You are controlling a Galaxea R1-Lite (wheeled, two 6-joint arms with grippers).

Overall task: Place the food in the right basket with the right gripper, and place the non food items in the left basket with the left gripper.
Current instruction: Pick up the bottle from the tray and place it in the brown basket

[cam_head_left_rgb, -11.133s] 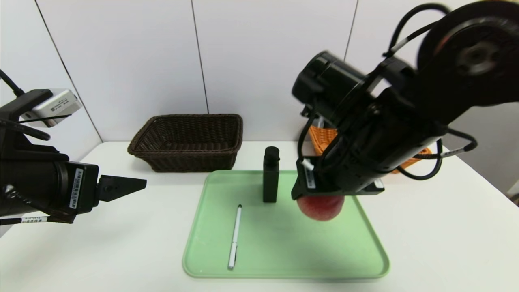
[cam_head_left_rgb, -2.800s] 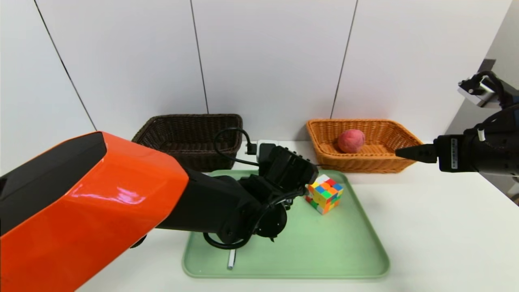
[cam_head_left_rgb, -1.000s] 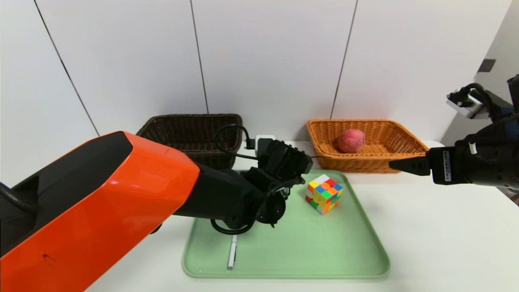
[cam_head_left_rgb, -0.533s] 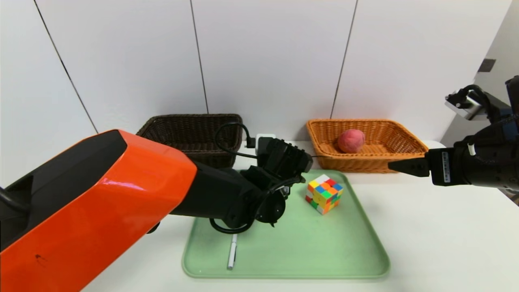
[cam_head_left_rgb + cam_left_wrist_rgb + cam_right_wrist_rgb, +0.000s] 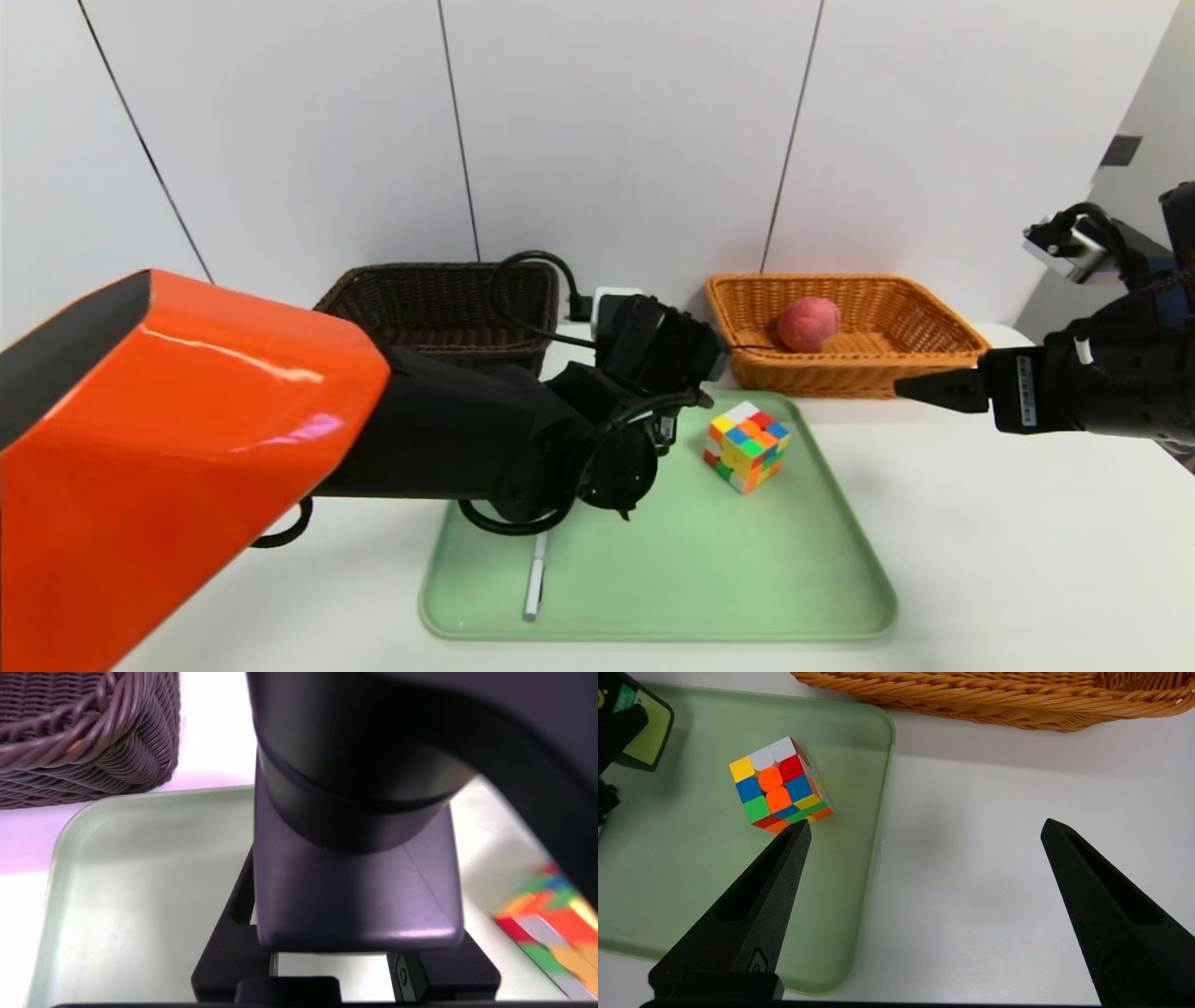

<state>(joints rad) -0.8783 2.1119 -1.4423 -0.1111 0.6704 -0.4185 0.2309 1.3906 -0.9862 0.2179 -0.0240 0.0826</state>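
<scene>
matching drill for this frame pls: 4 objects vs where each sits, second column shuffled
1. peach
2. puzzle cube
3. pen
4. black bottle

A. lying flat at the green tray's near left side
B. clamped in the left gripper
C. inside the orange basket
D. standing on the tray, far right part

Pairs: 1-C, 2-D, 3-A, 4-B

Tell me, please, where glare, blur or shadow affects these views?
Head view: bright glare streaks on the orange arm shell. Left wrist view: the black bottle fills the frame, out of focus; the cube is blurred. Right wrist view: sharp, with a soft shadow on the table.
</scene>
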